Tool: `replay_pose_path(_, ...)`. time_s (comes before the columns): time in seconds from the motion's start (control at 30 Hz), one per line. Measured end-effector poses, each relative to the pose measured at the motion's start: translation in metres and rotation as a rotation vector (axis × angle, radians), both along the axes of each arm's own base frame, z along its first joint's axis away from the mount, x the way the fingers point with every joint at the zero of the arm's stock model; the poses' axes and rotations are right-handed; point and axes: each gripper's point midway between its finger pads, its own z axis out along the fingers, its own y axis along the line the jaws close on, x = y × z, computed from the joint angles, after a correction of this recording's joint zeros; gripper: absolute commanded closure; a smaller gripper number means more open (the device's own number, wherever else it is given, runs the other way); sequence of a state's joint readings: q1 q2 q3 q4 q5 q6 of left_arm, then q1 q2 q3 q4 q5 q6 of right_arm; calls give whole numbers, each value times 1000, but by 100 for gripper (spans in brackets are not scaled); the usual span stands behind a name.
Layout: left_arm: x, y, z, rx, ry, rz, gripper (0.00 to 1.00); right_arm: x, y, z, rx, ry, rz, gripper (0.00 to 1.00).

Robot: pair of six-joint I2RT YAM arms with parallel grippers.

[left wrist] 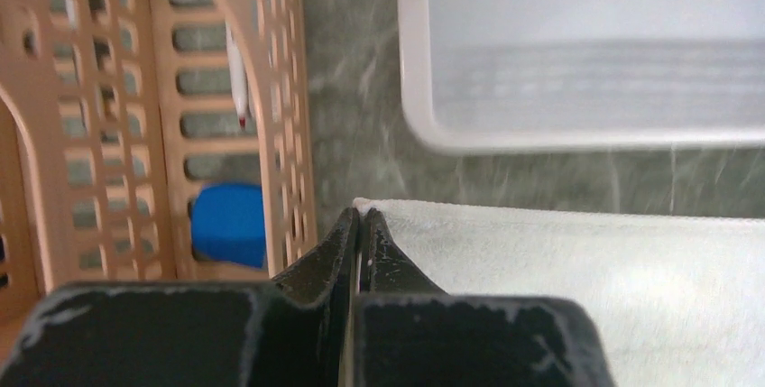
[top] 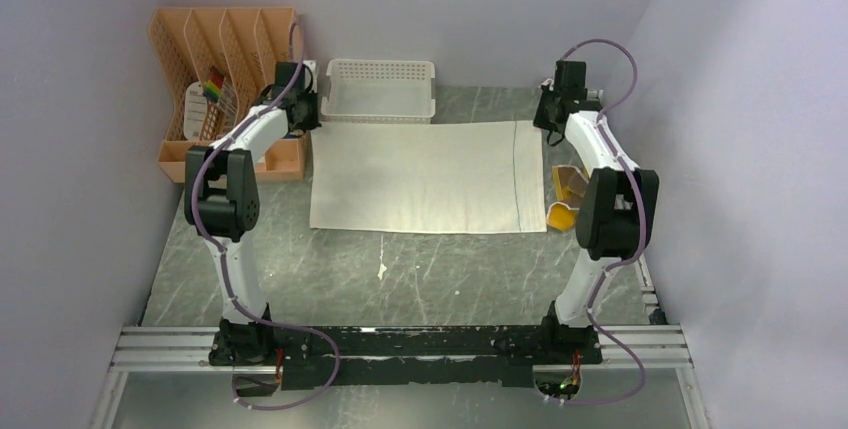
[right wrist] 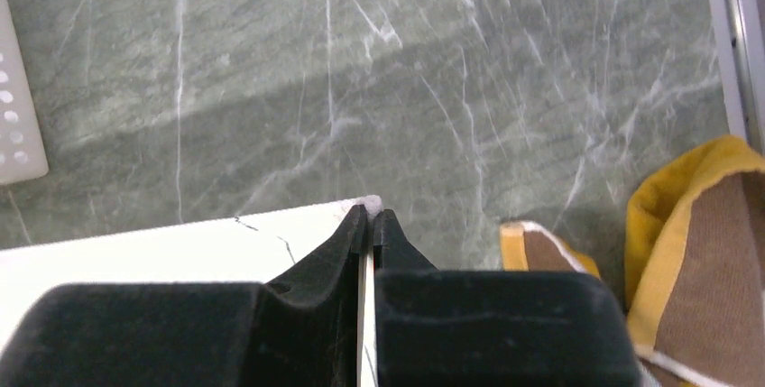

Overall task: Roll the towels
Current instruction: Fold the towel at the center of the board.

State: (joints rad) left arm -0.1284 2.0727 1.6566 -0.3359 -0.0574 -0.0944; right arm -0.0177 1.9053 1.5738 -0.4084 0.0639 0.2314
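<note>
We find the white towel (top: 425, 177) spread mid-table with its far edge lifted, the mustard towel (top: 568, 189) bunched beside its right edge. At the far corners, left gripper (left wrist: 361, 217) and right gripper (right wrist: 371, 214) each pinch a corner, jaws closed. Both hold only by the very tips: uneven pulling could slip one corner and skew the roll.

White towel (top: 425, 177) — cloth, matt, fine nubbly weave, thin dark stripe. Mustard towel (top: 565, 194), just right of it: soft matt cloth with brown patches. Table (top: 400, 269) beneath it: grey-green marbled stone look, smooth, faint sheen. Basket (top: 380, 89) behind it: white plastic, smooth, perforated. Organiser (top: 225, 49) to its left: peach plastic lattice. Left gripper (left wrist: 361, 217) and right gripper (right wrist: 370, 214), at its far corners — black, matt, the left one's edges scuffed.
</note>
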Motion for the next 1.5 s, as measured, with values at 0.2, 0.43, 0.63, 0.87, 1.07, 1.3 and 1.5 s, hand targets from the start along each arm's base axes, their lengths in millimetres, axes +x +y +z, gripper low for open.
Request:
replay_pose_path(0.2, -52, 2, -15, -43, 2, 14, 93, -44, -1, -3, 18, 26, -43, 100)
replay_pose_path(0.43, -103, 0, -11, -145, -51, 66, 93, -101, -5, -17, 60, 70, -159, 100)
replay_pose_path(0.63, -152, 0, -25, -232, -56, 141, 93, -134, -6, -40, 79, 143, -218, 100)
replay_pose_path(0.87, -205, -15, -54, -261, -16, 184, 93, -190, -5, -94, 87, 313, -273, 100)
replay_pose_path(1.07, -225, -13, -74, -249, 23, 229, 93, -202, -7, -104, 97, 347, -334, 100)
replay_pose_path(1.3, -225, -3, -73, -226, 4, 283, 93, -204, -22, -98, 88, 317, -420, 100)
replay_pose_path(1.5, -213, -3, -70, -223, -2, 297, 93, -204, -32, -84, 110, 260, -480, 100)
